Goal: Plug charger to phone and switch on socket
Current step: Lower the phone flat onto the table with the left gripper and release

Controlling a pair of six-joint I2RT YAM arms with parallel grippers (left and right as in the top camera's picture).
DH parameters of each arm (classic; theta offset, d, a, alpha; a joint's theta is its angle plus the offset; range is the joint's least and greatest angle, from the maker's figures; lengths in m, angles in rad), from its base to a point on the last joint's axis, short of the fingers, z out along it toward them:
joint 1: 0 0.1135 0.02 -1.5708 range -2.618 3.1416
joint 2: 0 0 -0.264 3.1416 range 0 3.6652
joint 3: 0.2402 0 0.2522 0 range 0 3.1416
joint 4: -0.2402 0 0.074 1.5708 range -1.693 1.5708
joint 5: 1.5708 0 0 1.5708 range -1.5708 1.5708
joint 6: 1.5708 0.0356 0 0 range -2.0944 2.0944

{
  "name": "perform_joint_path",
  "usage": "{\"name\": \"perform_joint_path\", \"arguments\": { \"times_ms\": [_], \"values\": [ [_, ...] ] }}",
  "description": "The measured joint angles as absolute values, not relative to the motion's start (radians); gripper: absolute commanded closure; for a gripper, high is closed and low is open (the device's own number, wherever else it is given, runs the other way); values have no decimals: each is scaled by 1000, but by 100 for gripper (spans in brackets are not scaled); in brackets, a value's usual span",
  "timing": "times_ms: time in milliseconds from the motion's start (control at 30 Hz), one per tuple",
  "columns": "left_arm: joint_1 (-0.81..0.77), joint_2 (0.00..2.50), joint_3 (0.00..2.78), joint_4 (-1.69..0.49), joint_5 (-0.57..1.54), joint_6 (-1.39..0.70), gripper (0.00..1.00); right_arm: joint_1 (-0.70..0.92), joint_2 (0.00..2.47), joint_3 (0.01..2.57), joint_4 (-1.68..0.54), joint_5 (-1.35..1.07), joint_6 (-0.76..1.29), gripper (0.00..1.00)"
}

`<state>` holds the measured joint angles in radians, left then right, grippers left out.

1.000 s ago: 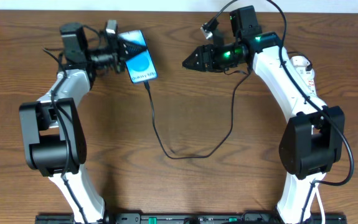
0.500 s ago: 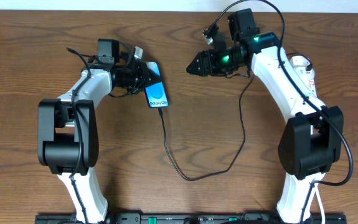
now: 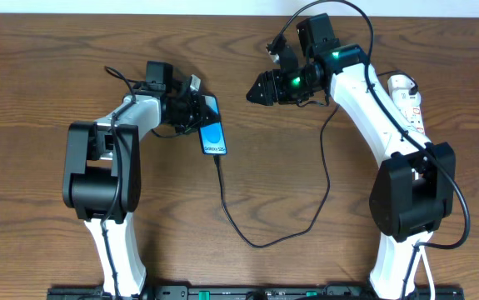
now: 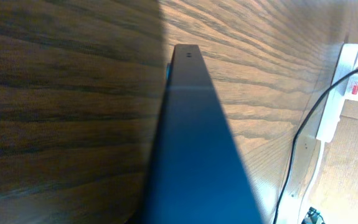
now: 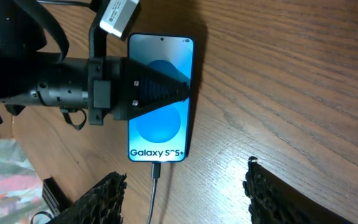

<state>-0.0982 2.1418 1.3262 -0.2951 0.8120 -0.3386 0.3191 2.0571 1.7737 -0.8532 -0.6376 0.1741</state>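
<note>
- Your left gripper [image 3: 196,112] has swung the phone [image 3: 212,136] toward 5 o'clock, clamped on it, elbow bent.
- Your right gripper [image 3: 256,90] hovers at 1 o'clock, jaws wide, empty.
- You have the charger [image 3: 231,208] plugged into the phone's 6 o'clock end.

The overhead camera hangs well above the desk [image 3: 39,100] and looks straight down, with my own side at the bottom edge of its view. My left wrist camera sits tight against the phone [image 4: 191,143] and sights along its dark edge, across the desk toward the socket [image 4: 337,93], which the overhead view also takes in. My right wrist camera looks down from close by on the phone's lit face, and the phone shows in all three views.
</note>
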Motion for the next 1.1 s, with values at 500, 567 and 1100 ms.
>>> {"name": "perform_joint_path", "arguments": {
  "times_ms": [500, 567, 1100],
  "values": [
    [-139, 2139, 1331, -292, 854, -340, 31, 335, 2057, 1774, -872, -630, 174, 38],
    [-140, 2135, 1335, -292, 860, -339, 25, 336, 2057, 1774, -875, -626, 174, 38],
    [-75, 2097, 1359, -353, 703, -332, 9, 336, 2057, 1774, -900, -560, 174, 36]
  ]
}}
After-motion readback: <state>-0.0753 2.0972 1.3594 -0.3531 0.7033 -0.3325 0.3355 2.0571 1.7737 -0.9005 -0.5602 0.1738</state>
